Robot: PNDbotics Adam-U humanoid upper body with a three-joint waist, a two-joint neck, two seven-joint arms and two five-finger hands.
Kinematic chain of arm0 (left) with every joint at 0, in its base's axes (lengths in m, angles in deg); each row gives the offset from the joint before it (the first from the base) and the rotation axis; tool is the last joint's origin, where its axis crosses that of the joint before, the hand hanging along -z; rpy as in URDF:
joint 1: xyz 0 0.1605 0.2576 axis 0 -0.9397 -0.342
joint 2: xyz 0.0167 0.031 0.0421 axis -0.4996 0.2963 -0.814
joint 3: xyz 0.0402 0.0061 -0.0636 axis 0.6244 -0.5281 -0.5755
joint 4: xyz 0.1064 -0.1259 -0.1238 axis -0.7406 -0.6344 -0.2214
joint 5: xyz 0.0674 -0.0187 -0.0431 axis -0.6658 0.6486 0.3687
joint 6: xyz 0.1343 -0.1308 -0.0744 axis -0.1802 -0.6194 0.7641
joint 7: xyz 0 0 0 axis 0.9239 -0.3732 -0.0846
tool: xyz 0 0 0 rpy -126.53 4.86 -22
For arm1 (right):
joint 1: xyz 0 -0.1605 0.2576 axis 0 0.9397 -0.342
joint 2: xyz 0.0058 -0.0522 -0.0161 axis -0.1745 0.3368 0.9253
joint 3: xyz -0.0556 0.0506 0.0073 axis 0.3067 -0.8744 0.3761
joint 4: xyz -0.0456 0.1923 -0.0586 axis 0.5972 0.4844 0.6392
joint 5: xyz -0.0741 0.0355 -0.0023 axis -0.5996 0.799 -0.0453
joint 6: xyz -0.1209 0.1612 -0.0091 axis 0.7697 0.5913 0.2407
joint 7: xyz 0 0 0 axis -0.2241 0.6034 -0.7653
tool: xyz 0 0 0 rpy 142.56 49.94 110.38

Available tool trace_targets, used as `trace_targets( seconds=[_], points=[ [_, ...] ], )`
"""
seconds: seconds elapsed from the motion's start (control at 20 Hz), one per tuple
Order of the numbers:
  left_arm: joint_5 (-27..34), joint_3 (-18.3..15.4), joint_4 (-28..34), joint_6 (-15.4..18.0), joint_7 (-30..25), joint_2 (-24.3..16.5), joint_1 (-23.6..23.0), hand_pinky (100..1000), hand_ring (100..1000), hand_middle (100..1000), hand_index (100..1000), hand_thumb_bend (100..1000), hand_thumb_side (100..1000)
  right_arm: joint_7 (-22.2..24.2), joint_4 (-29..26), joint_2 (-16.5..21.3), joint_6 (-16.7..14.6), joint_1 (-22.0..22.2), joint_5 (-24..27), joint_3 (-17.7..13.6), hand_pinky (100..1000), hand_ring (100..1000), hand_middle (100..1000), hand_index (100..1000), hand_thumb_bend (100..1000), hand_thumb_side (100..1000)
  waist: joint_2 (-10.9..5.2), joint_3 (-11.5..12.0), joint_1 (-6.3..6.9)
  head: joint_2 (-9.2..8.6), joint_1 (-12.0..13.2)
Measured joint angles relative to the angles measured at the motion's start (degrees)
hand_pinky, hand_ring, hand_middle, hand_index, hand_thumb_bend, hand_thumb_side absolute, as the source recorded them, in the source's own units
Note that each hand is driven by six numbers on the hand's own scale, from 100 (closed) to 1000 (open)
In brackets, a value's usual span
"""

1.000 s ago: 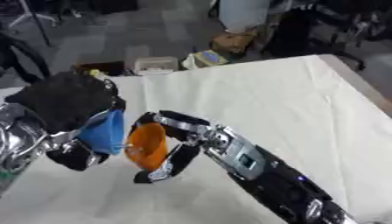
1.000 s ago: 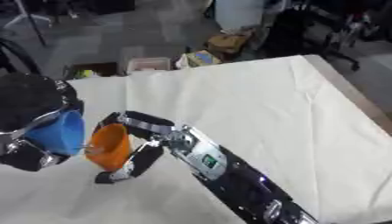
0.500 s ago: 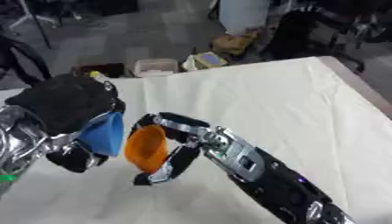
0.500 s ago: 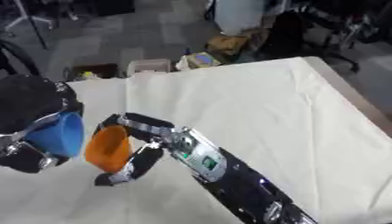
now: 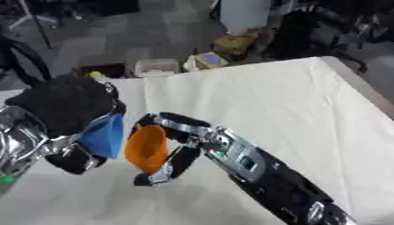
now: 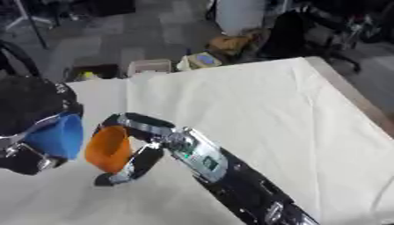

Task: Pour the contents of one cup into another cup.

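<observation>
**Ana:** Barely anything has shifted over the last second. The orange cup (image 5: 146, 148) sits about as it did, maybe a touch lower against the blue cup (image 5: 104, 136), and both are up off the white table (image 5: 292, 101) at the near-left side.

**Ben:** So the pour hasn't really advanced?

**Ana:** It has: the stream from the blue cup to the orange has stopped. The two cups are side by side, close enough that I can't tell whether they touch. The blue one is tipped with its open mouth facing toward the orange, but I see nothing passing between them, and the insides of both are hidden from here.

**Ben:** Talk me through the hands.

**Ana:** The right hand (image 5: 178, 143) has its fingers curled round the orange cup, one wrapped over the top, another reaching down past the base, so it's clamped on that cup. The left hand (image 5: 65, 110) is a dark mass over the blue cup with fingers curled beneath; it's closed round the blue one.

**Ben:** What does the next bit need?

**Ana:** I'd say drawing the blue cup back from the orange one, now that the stream has stopped.
</observation>
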Motion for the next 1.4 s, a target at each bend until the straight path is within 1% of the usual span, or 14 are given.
trace_targets(
  seconds=[0.2,0.45,0.6,0.75,0.95,1.2,1.4],
  points=[
    [-0.6,-0.2,0.9,0.5,-0.3,0.0,0.3,114,100,100,331,486,100,0.0,0.0,0.0,0.0,0.0,0.0,0.0,341,253,421,592,447,100,0.00,0.0,0.00,0.00,-0.1],
    [-1.7,-2.4,4.0,2.1,-0.8,-1.0,1.5,117,100,100,333,492,100,0.0,0.0,0.0,0.0,0.0,0.0,0.0,340,253,422,592,446,100,-0.01,0.1,0.00,0.00,-0.4],
    [-2.0,-3.9,4.5,3.4,-0.1,-1.6,2.4,117,100,100,332,496,100,0.0,0.0,0.0,0.0,0.0,0.0,0.0,339,253,422,591,446,100,-0.03,0.4,-0.01,0.00,-0.5],
    [-2.1,-4.7,4.6,4.7,0.6,-1.8,2.9,120,100,100,333,499,100,-0.1,0.0,0.0,0.1,0.0,0.0,0.0,339,253,422,591,445,100,-0.03,0.4,-0.02,0.00,-0.5],
    [-2.2,-4.3,4.8,6.0,0.0,-1.7,2.8,125,100,100,334,498,100,-0.1,0.0,0.0,0.1,0.1,0.0,0.0,339,253,422,591,445,100,-0.03,0.3,-0.03,0.00,-0.5],
    [-2.9,-2.2,4.8,7.2,-1.1,-0.1,2.1,125,100,100,334,494,100,-0.1,0.0,0.0,0.1,0.1,0.0,0.0,338,253,422,590,445,100,-0.01,0.0,-0.03,0.00,-0.5],
    [-3.2,-1.0,4.8,7.3,-1.5,0.6,1.6,126,100,100,333,494,100,-0.1,0.0,0.0,0.1,0.1,0.0,0.0,337,253,422,590,445,100,0.00,0.0,-0.03,0.00,-0.5]
  ],
)
